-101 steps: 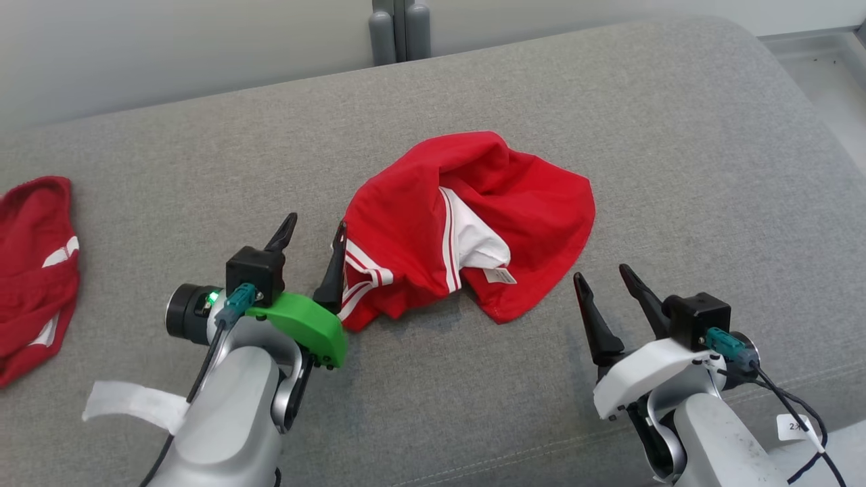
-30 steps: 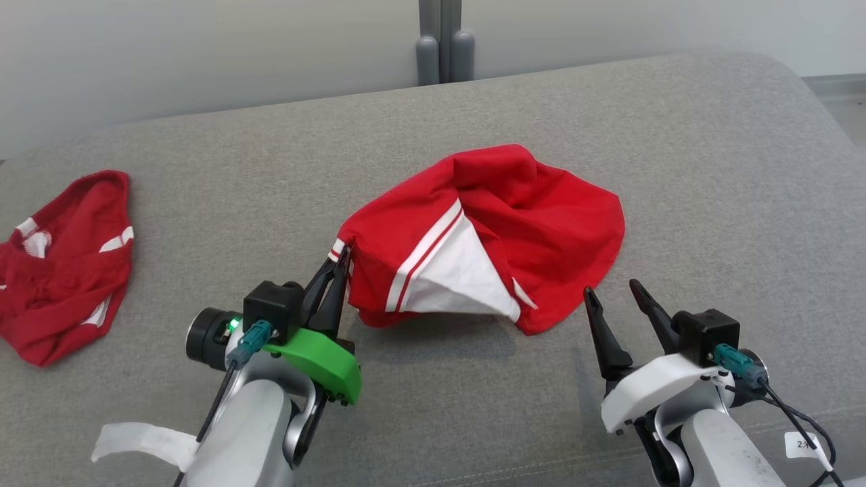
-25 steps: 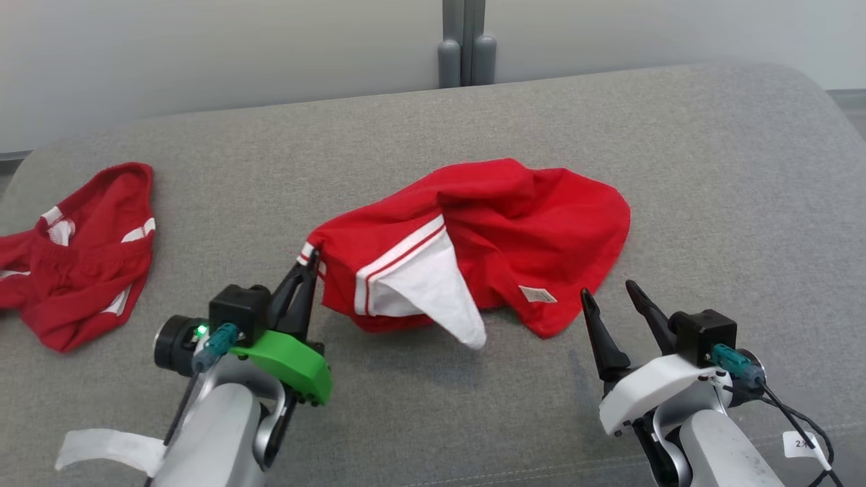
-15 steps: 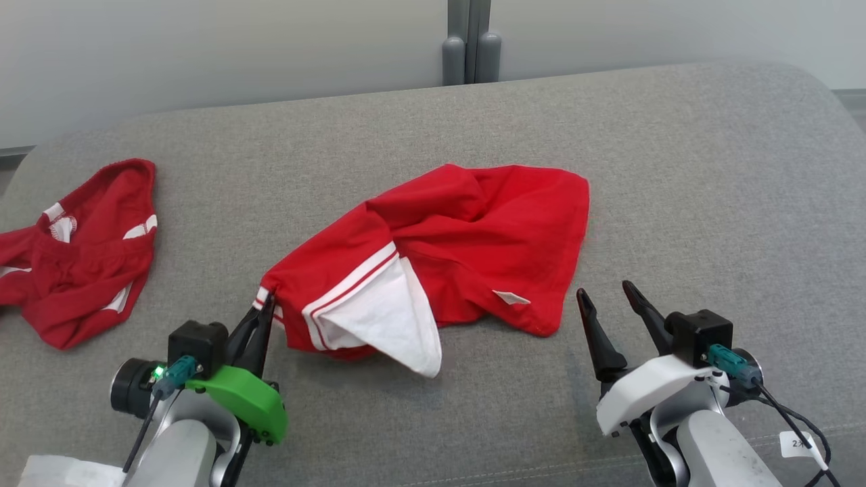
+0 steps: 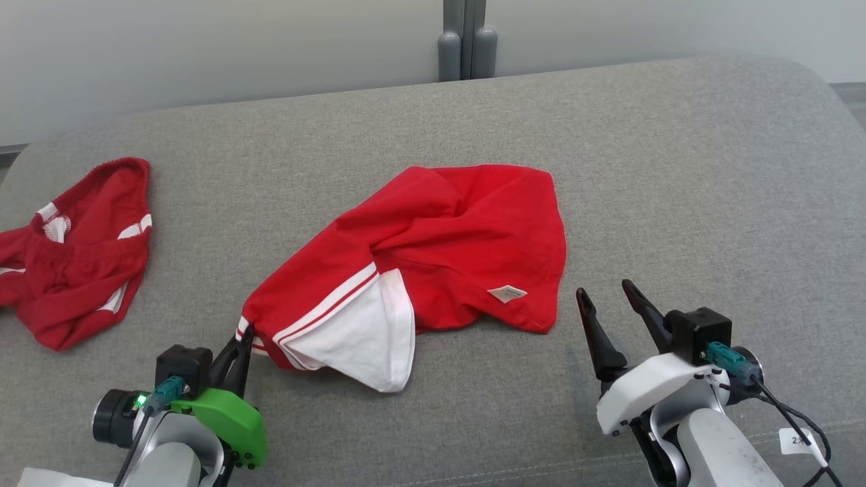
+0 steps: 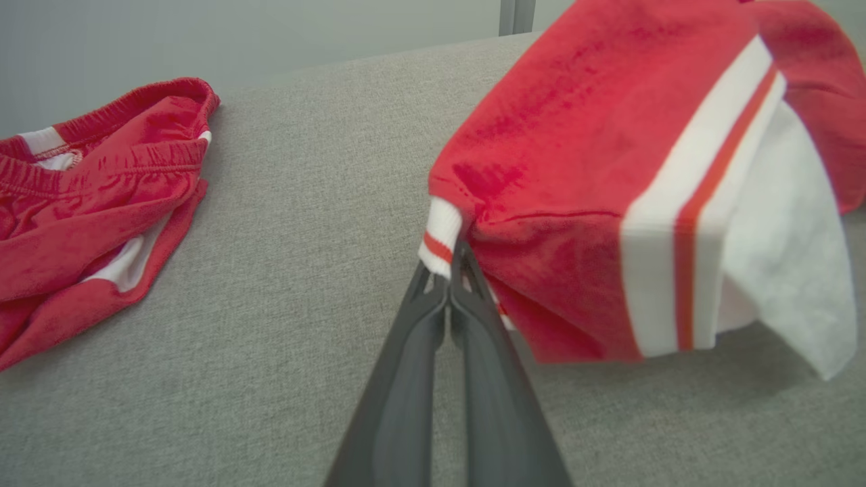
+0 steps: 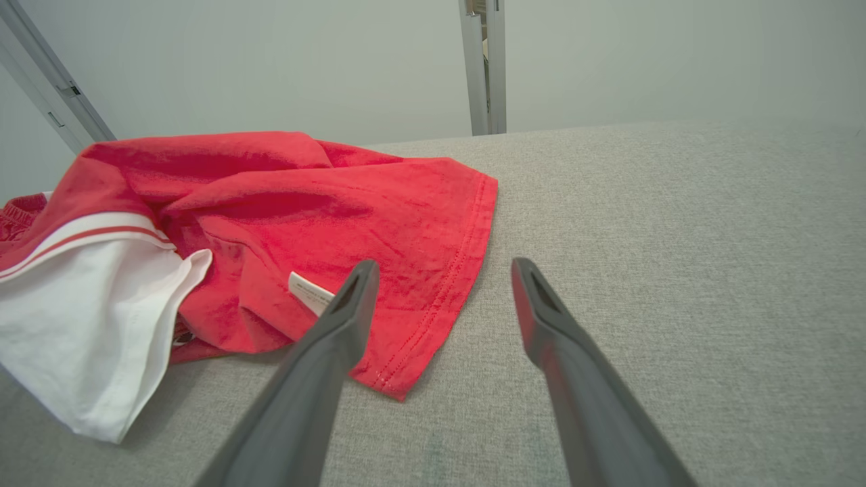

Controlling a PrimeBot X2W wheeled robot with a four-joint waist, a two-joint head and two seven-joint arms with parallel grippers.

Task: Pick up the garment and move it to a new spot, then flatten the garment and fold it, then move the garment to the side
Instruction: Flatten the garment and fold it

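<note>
Dragging is best done low, the garment cuff clamped in the left gripper; the right gripper is held spread, empty

Red garments: two, the garment and a second garment
Tools: two, left tool and right tool
White tag: one
</note>
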